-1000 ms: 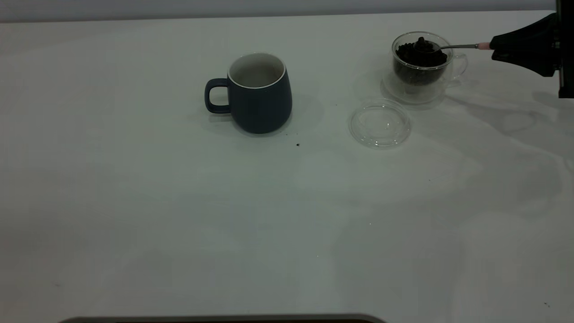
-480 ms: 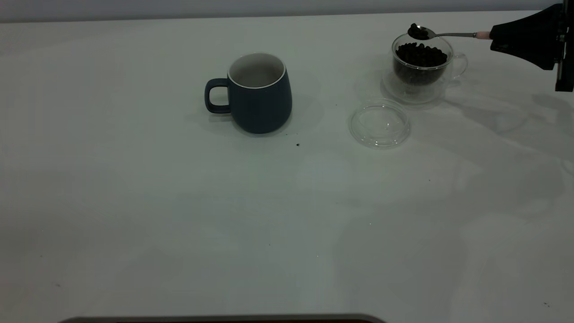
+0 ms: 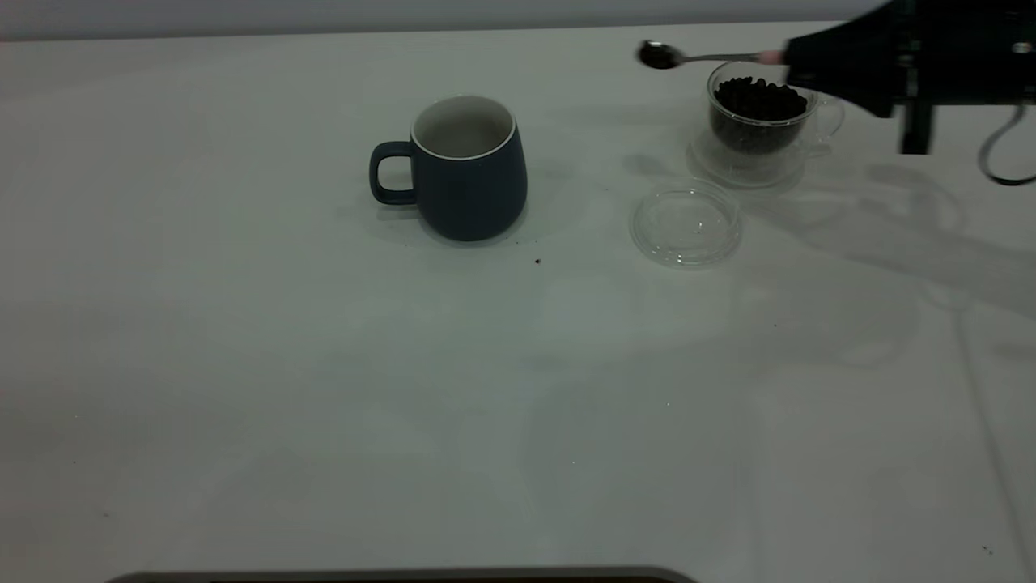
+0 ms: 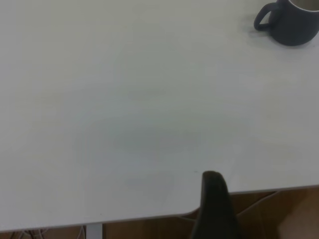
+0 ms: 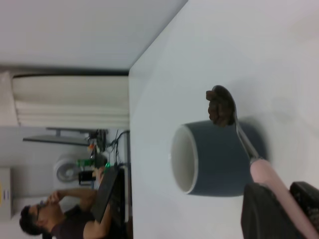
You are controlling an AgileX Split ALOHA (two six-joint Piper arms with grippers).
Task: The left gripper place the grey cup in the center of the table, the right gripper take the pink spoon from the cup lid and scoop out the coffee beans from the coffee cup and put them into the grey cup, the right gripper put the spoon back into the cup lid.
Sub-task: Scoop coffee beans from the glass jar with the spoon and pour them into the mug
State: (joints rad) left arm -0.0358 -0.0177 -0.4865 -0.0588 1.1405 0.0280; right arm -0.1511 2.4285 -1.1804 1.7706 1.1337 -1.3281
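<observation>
The grey cup (image 3: 468,168) stands upright near the table's middle, handle to the left, and I see nothing inside it. My right gripper (image 3: 791,58) is shut on the pink spoon (image 3: 712,57) by its handle. The spoon is held level above the table, left of the coffee cup (image 3: 757,121). Its bowl carries a few coffee beans (image 3: 659,55). In the right wrist view the loaded spoon (image 5: 222,105) hangs short of the grey cup (image 5: 209,157). The cup lid (image 3: 686,223) lies empty in front of the coffee cup. My left gripper (image 4: 213,185) is parked beyond the table edge.
The white table (image 3: 324,389) has a few dark specks, one just right of the grey cup's base (image 3: 537,261). A black cable (image 3: 999,154) hangs from the right arm. A person (image 5: 52,221) sits far beyond the table's end.
The spoon rose out of the coffee cup with beans in its bowl, then travelled left past the cup's rim toward the grey cup. The right arm came further into view.
</observation>
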